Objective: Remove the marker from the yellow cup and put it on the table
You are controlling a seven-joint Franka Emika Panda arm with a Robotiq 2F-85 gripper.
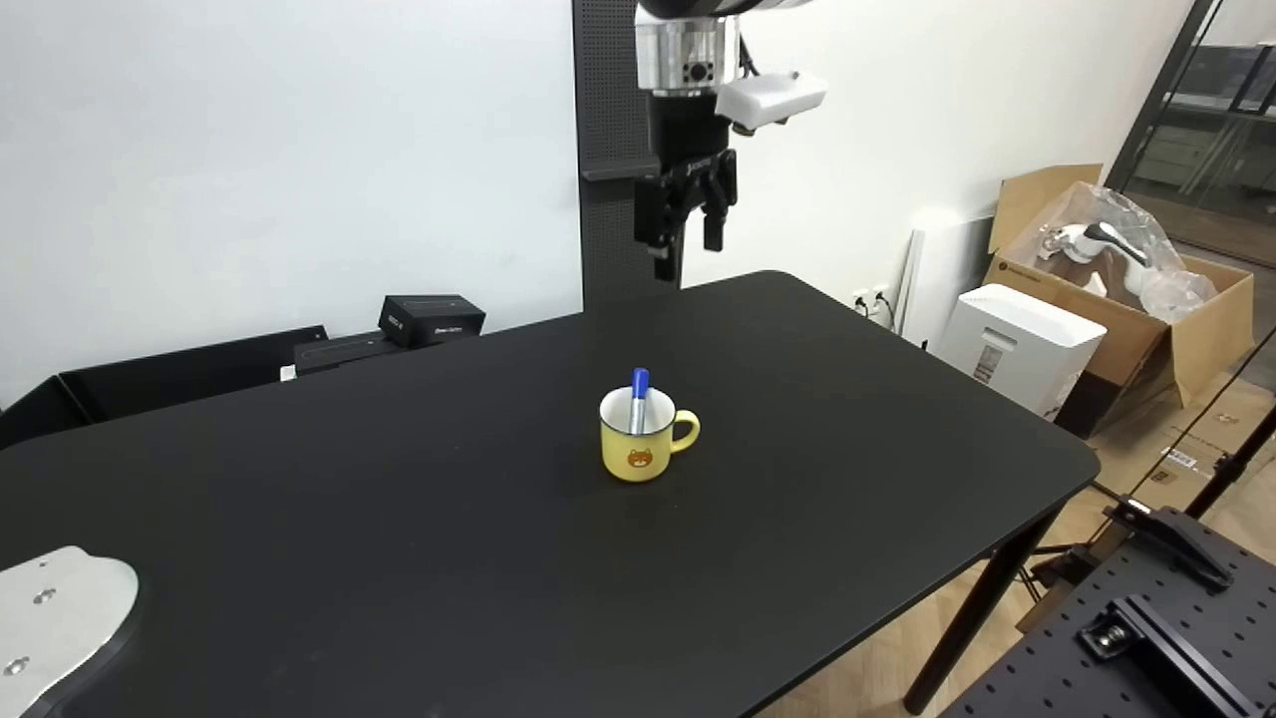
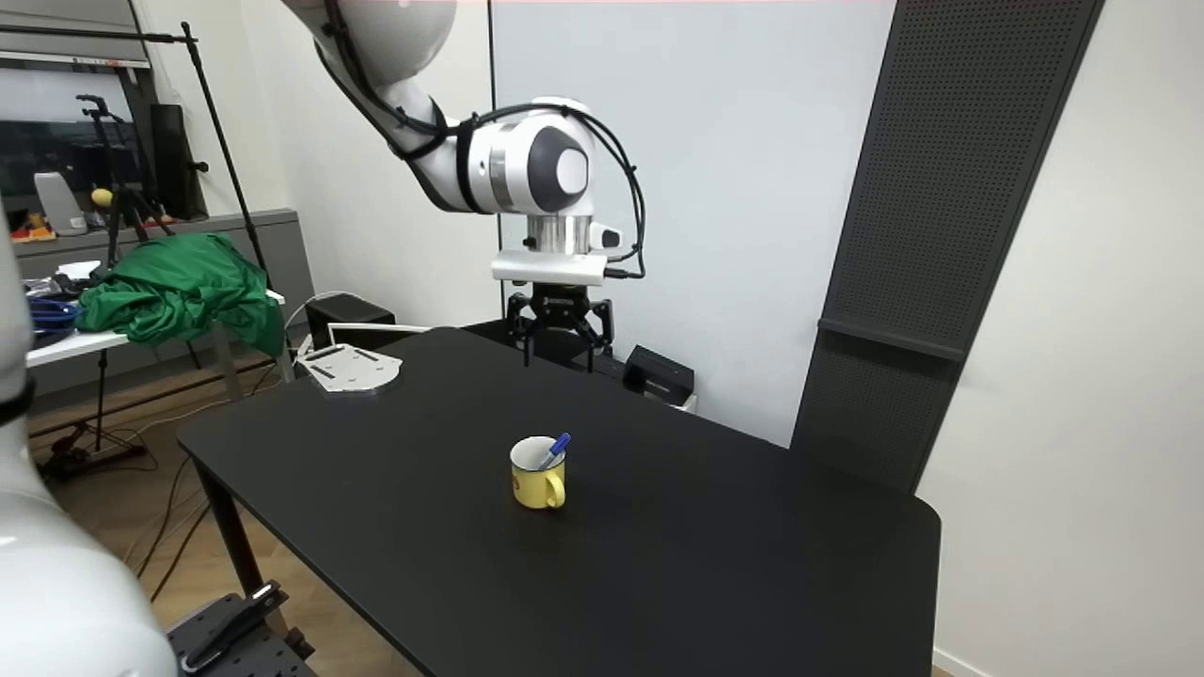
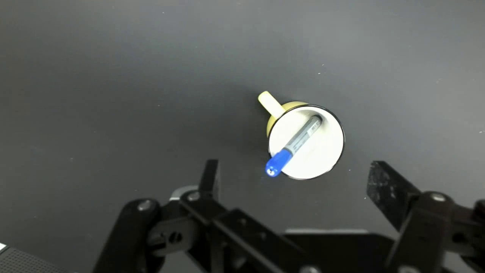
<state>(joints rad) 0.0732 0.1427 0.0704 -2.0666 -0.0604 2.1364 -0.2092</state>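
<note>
The yellow cup (image 1: pixel 633 461) stands upright on the black table (image 1: pixel 399 519); it also shows in an exterior view (image 2: pixel 536 489) and in the wrist view (image 3: pixel 318 151). The marker (image 1: pixel 639 401) leans inside the cup with its blue end sticking up past the rim; it also shows in an exterior view (image 2: pixel 555 451). In the wrist view the marker (image 3: pixel 299 140) lies across the pale inside, its blue end over the rim away from the handle. My gripper (image 1: pixel 688 259) is open and empty, well above the table; it also shows in an exterior view (image 2: pixel 559 365) and the wrist view (image 3: pixel 294 176).
A white plate (image 1: pixel 70 623) sits at a table corner; it shows in an exterior view too (image 2: pixel 353 369). Black boxes (image 1: pixel 432 319) stand behind the table's edge by the white wall panel (image 1: pixel 289 150). A cardboard box (image 1: pixel 1176 299) stands off the table.
</note>
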